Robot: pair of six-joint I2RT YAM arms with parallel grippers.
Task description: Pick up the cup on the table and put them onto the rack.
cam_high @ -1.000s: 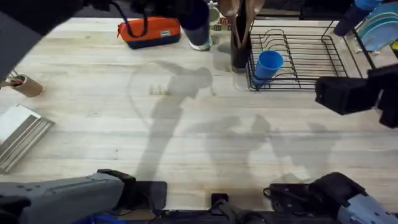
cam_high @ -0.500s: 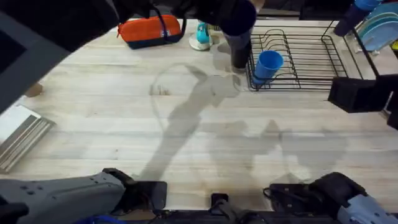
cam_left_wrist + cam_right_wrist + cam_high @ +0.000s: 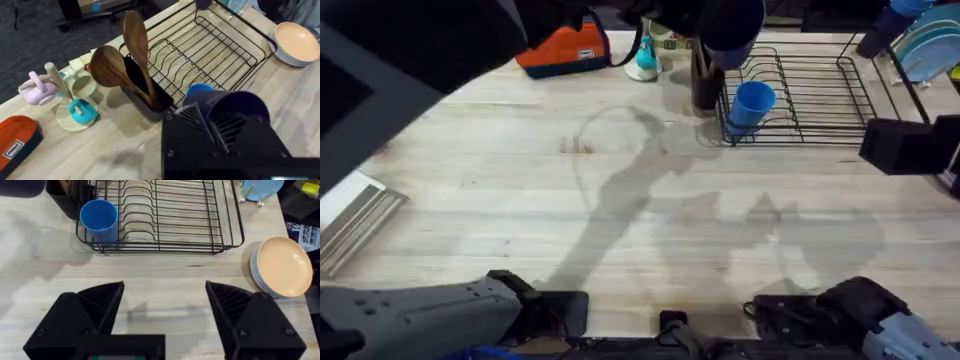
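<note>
Navy plastic tumbler (image 3: 235,107), handleless, sits pinched in the left gripper (image 3: 220,125), fingers clamped on its wall. In the overhead view the cup (image 3: 730,22) appears dark and blurred high over the far-left corner of the black wire dish rack (image 3: 820,95).

Change since the earlier overhead frames: a second ago the carried cup hung beside the orange zip pouch (image 3: 560,50), well left of the rack; half a second ago it had crossed to the dark brown utensil holder with wooden spoons (image 3: 142,90); now it overlaps the rack's corner. Travel is steadily rightward.

A second, lighter blue plastic cup (image 3: 752,105) stands inside the rack's near-left corner, as in all three overhead frames (image 3: 99,216).

Right gripper (image 3: 165,315): fingers spread wide, holding nothing, hovering over bare wooden table (image 3: 620,220) in front of the rack; its arm has shifted slightly right. Stack of peach plates (image 3: 282,267) lies just right of the rack.

Judgement: transport nearly finished. Remaining: clear the spoons, descend into a free part of the rack beside the light blue cup, release. Risk: clipping the spoon handles or knocking the racked cup.
</note>
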